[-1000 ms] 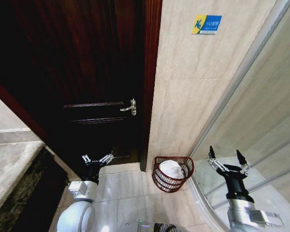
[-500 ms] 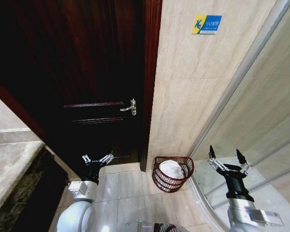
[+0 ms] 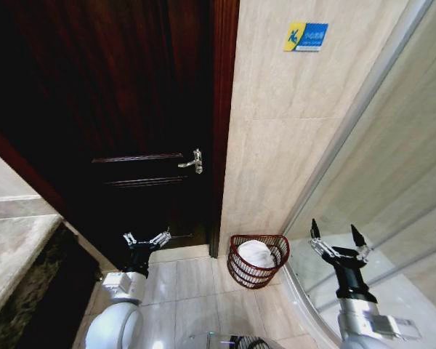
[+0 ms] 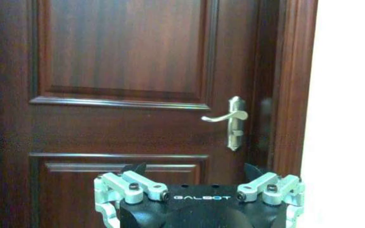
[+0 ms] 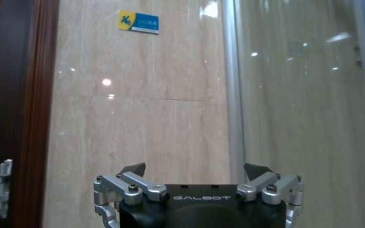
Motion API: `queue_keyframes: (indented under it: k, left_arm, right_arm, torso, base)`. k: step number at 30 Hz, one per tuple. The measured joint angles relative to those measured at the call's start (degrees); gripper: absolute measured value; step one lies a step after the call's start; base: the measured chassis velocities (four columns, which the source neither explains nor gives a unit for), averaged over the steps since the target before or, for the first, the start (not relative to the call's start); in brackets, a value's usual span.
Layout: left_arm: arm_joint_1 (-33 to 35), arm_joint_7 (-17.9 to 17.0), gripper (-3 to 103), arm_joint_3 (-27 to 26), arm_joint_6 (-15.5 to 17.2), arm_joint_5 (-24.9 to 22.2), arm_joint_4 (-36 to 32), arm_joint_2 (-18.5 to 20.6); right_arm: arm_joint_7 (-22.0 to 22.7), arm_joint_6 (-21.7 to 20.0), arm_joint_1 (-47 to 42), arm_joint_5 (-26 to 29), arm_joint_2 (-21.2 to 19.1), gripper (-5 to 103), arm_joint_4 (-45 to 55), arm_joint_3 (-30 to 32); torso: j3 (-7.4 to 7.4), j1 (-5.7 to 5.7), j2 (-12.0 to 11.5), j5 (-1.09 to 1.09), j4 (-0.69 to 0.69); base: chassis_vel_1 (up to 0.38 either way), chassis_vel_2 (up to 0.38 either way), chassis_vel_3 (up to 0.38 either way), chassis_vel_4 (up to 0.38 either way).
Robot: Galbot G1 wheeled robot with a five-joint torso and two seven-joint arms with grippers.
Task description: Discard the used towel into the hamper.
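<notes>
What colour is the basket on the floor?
The round open-weave wire hamper is dark reddish-brown, holding a white towel. Head view shows it best.

Hampers: one, dark reddish-brown wire hamper [image 3: 259, 260] on the floor by the tiled wall.
Towels: one, white towel [image 3: 256, 254] lying inside the hamper.
Grippers: two, left gripper [image 3: 146, 241] and right gripper [image 3: 338, 240], each with fingers spread apart, each empty.
Doors: one, dark wooden door [image 3: 131, 123].
Door handles: one, silver lever handle [image 3: 192, 161].
Wall signs: one, yellow-and-blue sign [image 3: 306, 35] high on the tile.
Glass shower panels: one, curved glass panel [image 3: 392, 182].
</notes>
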Motion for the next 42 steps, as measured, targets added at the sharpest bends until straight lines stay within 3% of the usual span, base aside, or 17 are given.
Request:
queue_keyframes:
  k: [13,20,42]
  left_arm:
    - [0.0,0.0,100,0.0,0.0,0.0,0.0,0.0]
    - [0.0,0.0,100,0.0,0.0,0.0,0.0,0.0]
    - [0.0,0.0,100,0.0,0.0,0.0,0.0,0.0]
  right_arm:
    - [0.52,0.29,0.08,0.13,0.08,100,-0.08,0.27]
    - [1.22,3.16,0.82,-0.61,0.18,100,-0.96,1.59]
    - [1.38,5.46,1.75,1.67,-0.06,100,-1.7,2.41]
  torso:
    - [0.0,0.0,0.0,0.0,-0.01]
    - [0.0,0.0,0.0,0.01,-0.01]
    - [0.0,0.0,0.0,0.01,0.0]
  base:
    - [-0.089,-0.087,-0.088,-0.084]
    - [-0.121,-0.13,-0.126,-0.124]
    - [-0.123,-0.128,-0.122,-0.124]
